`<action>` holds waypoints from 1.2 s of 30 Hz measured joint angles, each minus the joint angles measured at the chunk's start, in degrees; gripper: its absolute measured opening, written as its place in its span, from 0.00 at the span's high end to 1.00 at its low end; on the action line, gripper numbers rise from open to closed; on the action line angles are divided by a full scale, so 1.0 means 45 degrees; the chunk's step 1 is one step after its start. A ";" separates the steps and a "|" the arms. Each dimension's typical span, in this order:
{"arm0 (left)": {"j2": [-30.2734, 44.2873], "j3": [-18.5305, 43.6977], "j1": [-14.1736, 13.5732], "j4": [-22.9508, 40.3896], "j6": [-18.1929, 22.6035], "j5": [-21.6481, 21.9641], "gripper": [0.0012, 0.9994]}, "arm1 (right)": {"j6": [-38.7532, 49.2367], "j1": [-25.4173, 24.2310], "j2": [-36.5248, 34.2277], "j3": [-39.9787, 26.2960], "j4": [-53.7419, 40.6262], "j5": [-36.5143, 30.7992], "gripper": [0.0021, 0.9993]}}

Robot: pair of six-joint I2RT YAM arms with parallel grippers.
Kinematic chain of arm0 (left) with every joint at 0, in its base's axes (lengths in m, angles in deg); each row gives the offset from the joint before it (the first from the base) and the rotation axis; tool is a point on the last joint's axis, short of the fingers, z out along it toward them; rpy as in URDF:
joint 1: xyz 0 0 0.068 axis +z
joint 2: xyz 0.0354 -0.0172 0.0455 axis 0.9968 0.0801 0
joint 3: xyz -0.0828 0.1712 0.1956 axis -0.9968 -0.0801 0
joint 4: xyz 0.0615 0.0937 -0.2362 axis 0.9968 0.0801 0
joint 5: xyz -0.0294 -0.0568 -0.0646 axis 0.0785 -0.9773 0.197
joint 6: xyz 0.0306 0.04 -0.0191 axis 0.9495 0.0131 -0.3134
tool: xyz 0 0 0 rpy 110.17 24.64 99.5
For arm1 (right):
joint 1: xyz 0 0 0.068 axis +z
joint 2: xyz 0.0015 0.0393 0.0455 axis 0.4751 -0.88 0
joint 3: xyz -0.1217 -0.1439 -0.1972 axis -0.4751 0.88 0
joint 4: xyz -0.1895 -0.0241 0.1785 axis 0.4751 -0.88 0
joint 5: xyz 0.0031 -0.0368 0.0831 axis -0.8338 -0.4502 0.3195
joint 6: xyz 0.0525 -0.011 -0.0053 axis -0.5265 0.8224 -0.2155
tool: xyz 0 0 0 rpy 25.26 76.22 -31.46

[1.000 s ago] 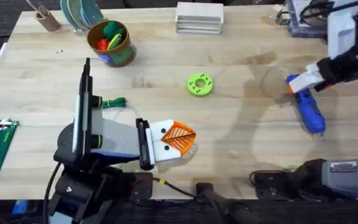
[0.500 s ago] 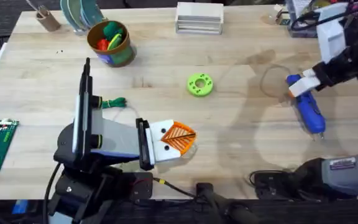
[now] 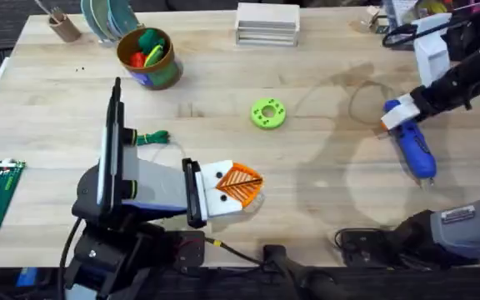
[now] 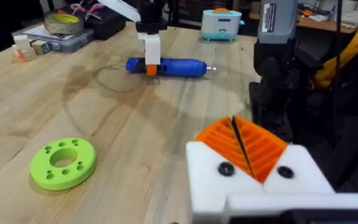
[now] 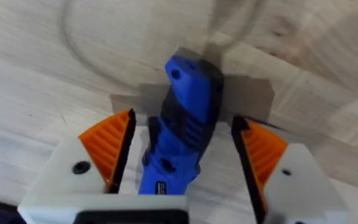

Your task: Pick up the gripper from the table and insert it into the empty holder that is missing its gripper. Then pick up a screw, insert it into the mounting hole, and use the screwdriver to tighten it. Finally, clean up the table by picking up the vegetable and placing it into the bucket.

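Right gripper (image 3: 395,117) straddles the screwdriver (image 3: 413,148) on the table (image 3: 323,192), pads wide, a gap on each side.
Bucket (image 3: 149,58) at far left holds colourful toy pieces; vegetable (image 3: 152,137) lies on the table beside the left arm. Left gripper (image 3: 238,188) rests low near the front edge, orange pads pressed together, holding nothing. Right arm reaches in from the far right.

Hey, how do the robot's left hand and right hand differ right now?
The left hand has its orange pads pressed together, gripping nothing; the right hand is open, its pads apart either side of the blue screwdriver. The left hand sits near the front of the table, while the right hand is at the right side over the screwdriver's rear end. Both have white fingers with orange ribbed pads.
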 joint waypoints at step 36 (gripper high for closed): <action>0.0000 0.0000 0.0000 -0.0005 0.0000 0.0018 0.99 | 0.0011 -0.0005 -0.0319 -0.0005 -0.0009 0.0723 0.53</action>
